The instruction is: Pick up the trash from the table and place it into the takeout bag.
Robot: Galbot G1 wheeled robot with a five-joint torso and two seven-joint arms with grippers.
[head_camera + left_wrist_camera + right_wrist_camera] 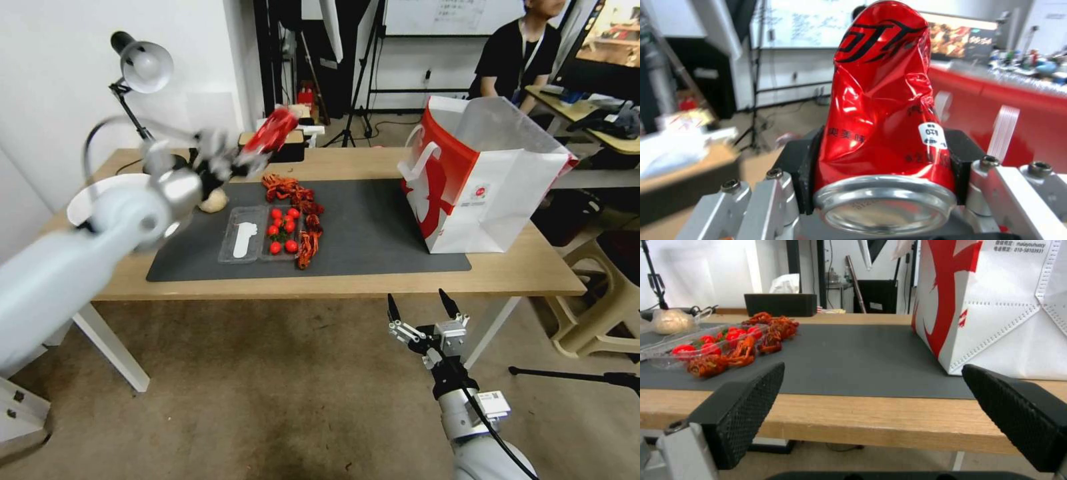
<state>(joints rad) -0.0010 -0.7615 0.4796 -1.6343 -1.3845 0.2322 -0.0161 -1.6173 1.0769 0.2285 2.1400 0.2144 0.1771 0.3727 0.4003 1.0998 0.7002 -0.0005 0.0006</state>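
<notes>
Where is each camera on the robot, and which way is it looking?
Head view: up on the robot's head, looking forward and down at the table; both arms show, the left gripper raised with the crushed red can, the right gripper low before the table edge.
Left wrist view: on the left wrist, looking along the clamped can toward the back wall.
Right wrist view: on the right wrist, level with the tabletop, between its open fingers.
Shared: all views show the takeout bag.

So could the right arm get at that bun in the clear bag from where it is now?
Probably not easily. The right gripper hangs open in front of the table's near edge, while the bun lies at the far left of the mat, beside the left gripper holding the can.
</notes>
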